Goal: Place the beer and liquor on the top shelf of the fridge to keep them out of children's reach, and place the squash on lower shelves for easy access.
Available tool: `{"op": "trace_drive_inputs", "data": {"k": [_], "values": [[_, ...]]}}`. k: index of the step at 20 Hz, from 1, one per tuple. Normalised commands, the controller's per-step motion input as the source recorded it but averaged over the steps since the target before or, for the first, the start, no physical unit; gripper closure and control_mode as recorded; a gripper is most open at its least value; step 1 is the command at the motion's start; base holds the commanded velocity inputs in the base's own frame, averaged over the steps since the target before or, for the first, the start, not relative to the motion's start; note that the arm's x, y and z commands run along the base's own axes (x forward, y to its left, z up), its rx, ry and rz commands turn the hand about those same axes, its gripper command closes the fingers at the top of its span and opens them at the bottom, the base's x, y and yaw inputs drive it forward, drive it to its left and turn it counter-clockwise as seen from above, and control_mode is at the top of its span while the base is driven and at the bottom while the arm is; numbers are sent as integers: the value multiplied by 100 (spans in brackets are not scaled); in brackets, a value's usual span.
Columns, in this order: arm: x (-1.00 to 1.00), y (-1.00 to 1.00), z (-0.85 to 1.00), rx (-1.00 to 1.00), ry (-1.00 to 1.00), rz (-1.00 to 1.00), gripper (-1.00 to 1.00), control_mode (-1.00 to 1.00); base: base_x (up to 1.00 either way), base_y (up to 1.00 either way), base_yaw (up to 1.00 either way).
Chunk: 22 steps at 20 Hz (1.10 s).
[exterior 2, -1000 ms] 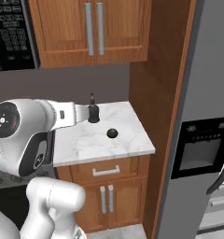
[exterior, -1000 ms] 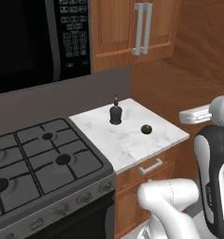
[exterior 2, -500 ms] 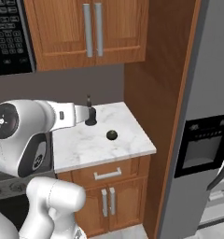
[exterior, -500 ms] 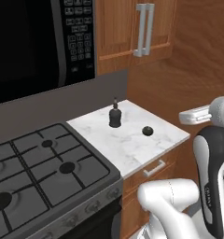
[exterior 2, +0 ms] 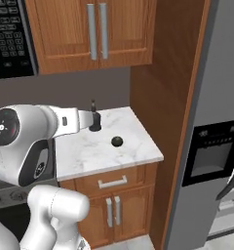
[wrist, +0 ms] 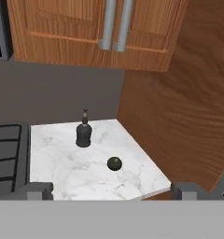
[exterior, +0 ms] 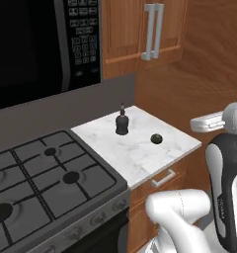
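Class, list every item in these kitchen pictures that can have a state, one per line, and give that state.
liquor: upright on the marble counter, stopper in.
squash: resting on the counter, apart from the liquor.
upper cabinet: doors closed.
drawer: closed.
fridge: right door open.
gripper: jaws open, empty.

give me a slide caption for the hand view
Open gripper looks down on a marble counter where the dark liquor bottle stands behind the round squash.

The liquor is standing on the counter, behind the squash. The stove is sitting left of the counter, the fridge right.
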Motion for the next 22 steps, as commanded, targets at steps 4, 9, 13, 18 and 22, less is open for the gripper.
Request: {"op": "trace_drive_inputs", "data": {"k": [4,9,13,18,22], "values": [[0,0,0,0,0,0,-100,100,87,-5,23],[0,0,0,0,0,0,-100,100,85,-16,37],[0,0,0,0,0,0,-100,100,85,-26,46],[0,0,0,0,0,0,-100,100,80,-32,48],[0,0,0,0,0,0,-100,100,62,-24,40]]}}
